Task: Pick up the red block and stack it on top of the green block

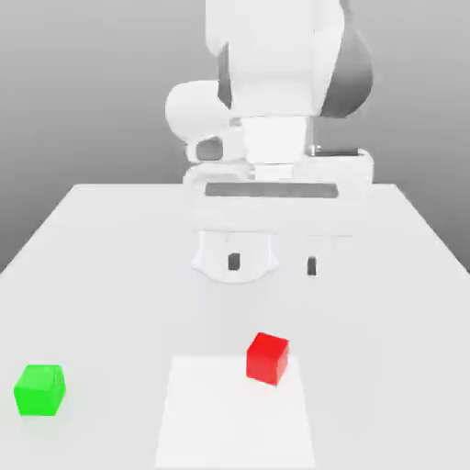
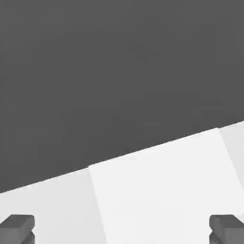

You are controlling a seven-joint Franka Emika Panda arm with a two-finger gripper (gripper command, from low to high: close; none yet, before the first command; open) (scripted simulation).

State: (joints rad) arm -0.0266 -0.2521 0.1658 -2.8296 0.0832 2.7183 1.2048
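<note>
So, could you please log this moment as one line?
hand: open, empty | bright red cube: on white square's edge | bright green cube: exterior view's left | stacking: not yet done

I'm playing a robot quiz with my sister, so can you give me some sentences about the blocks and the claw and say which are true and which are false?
1. The red block is on top of the green block. False: they sit well apart on the table.
2. The claw is open. True.
3. The claw is holding the red block. False: nothing is between its fingers.
4. The green block is nearer the exterior view's left edge than the red block. True.
5. The red block is completely off the white square. False: it overlaps the square's far edge in the exterior view.
</note>
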